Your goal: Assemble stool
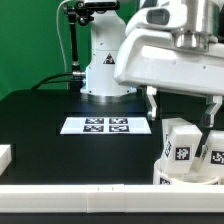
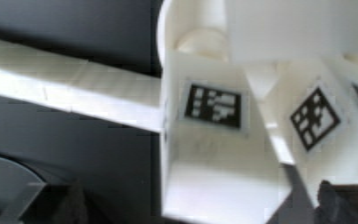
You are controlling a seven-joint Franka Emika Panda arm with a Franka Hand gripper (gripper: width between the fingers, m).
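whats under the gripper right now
Tagged leg blocks stand below the open gripper, on a rounded white part, likely the seat disc; the white bar covers its lower edge.

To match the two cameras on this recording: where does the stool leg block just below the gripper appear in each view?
Exterior view: the leg block stands at the exterior view's lower right, under the open gripper, its tag facing the camera.
Wrist view: what looks like the same leg block fills the middle of the picture, tag showing.
Shared landmark: the white bar running past the leg block.
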